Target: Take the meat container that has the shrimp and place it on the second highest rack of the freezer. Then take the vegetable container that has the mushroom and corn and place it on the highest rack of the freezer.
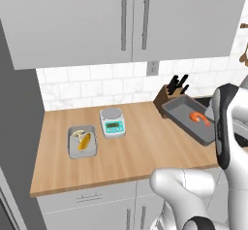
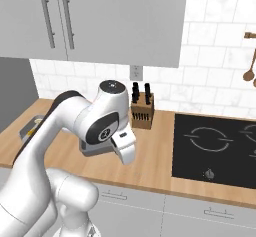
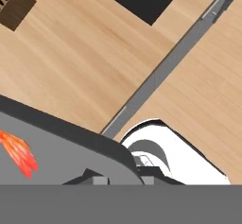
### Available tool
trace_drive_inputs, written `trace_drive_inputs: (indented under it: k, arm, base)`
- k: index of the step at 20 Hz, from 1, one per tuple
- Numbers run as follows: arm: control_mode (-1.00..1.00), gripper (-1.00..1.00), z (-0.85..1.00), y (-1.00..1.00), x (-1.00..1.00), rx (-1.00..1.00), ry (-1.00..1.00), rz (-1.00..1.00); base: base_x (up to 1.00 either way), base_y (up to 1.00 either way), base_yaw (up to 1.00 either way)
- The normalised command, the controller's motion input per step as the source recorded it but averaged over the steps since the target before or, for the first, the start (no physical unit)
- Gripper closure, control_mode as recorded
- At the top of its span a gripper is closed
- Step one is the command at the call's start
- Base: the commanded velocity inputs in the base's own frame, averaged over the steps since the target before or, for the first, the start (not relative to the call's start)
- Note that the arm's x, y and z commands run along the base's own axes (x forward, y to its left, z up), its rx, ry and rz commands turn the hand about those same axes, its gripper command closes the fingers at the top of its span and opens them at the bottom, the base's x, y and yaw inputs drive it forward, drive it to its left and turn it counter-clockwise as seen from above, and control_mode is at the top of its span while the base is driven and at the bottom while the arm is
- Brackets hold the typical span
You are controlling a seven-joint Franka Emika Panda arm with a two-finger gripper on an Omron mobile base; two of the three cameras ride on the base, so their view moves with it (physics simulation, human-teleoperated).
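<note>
The gripper [image 3: 122,179] sits right at the near rim of the meat container [image 1: 188,121], and its dark tips hold that rim. This container is one dark grey tray, long and flat with low walls. It is held up in the air above the right part of the wooden counter [image 1: 131,151], and its long side runs from the knife block [image 1: 164,97] toward the front edge. It looks a little tipped. Inside lies one orange shrimp [image 1: 199,118], curled and bright. Farther left on the counter is the vegetable container [image 1: 82,142], one lighter grey tray whose long side runs front to back. It holds one yellow corn [image 1: 85,142] and one pale mushroom [image 1: 77,134]. Just beside it, on its right, stands one small scale [image 1: 112,122] with a round grey top and a green front. The brown knife block at the back holds several black handles. To the right of it is one flat black stove top [image 2: 215,148] with ring marks. Behind everything is a white tile wall [image 1: 92,86], and two smooth grey cupboard doors [image 1: 106,15] with long bar handles hang above.
</note>
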Motion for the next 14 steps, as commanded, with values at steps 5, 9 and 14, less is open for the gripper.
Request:
trace_drive_inputs:
  k: [5,9,14]
  arm:
    - [-1.00,1.00,0.00,0.00,0.00,0.00,0.00,0.00]
    - [1.00,1.00,0.00,0.00,0.00,0.00,0.01,0.00]
    - [1.00,1.00,0.00,0.00,0.00,0.00,0.00,0.00]
  base:
    - [0.00,0.00,0.00]
    - [-0.18,-0.04,0.00]
    - [-0.98,-0.36,0.00]
